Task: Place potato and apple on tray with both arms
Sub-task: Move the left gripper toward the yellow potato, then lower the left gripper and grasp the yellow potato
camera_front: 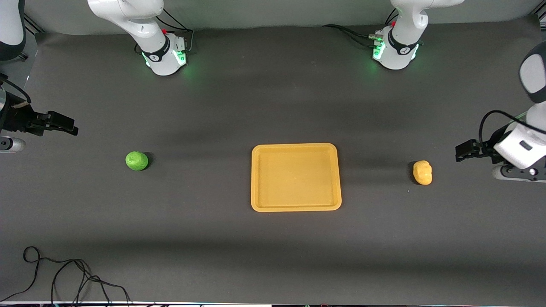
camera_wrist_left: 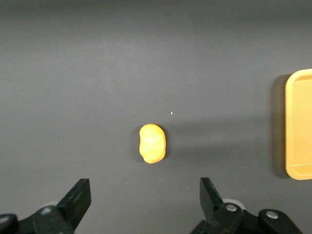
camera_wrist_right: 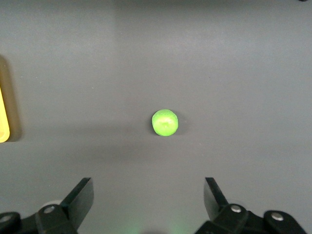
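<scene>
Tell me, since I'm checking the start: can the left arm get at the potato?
Probably yes: the left gripper hangs open near the potato, with only bare table between them.

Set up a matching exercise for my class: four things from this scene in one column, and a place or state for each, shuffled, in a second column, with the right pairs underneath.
Column 1
1. apple
2. potato
3. tray
4. left gripper

Column 2
A. lies bare in the middle of the table
B. rests on the table toward the left arm's end
C. hangs with open fingers, holding nothing
D. rests on the table toward the right arm's end

Pairs: 1-D, 2-B, 3-A, 4-C
</scene>
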You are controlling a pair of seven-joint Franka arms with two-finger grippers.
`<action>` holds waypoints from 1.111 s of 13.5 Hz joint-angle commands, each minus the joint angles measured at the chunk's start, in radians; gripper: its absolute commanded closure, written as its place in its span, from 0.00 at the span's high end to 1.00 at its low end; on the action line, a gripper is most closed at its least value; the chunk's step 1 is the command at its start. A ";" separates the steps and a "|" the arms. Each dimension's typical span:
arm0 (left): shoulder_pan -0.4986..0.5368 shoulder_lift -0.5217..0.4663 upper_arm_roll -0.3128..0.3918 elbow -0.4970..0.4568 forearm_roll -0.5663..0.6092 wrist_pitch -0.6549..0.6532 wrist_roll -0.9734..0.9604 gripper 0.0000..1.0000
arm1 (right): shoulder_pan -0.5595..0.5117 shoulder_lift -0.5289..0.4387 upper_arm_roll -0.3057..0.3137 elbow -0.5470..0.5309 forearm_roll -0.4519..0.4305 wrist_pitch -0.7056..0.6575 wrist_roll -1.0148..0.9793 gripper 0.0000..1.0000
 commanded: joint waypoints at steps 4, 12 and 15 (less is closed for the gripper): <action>0.028 -0.016 0.002 -0.400 0.010 0.446 0.118 0.99 | 0.001 -0.004 0.000 -0.001 0.000 -0.006 0.027 1.00; 0.060 0.237 -0.003 -0.361 -0.040 0.581 0.169 0.99 | -0.002 0.008 -0.002 0.017 0.001 -0.007 0.033 1.00; 0.051 0.284 -0.007 -0.353 -0.042 0.587 0.168 0.88 | -0.004 0.008 -0.002 0.019 0.001 -0.007 0.025 1.00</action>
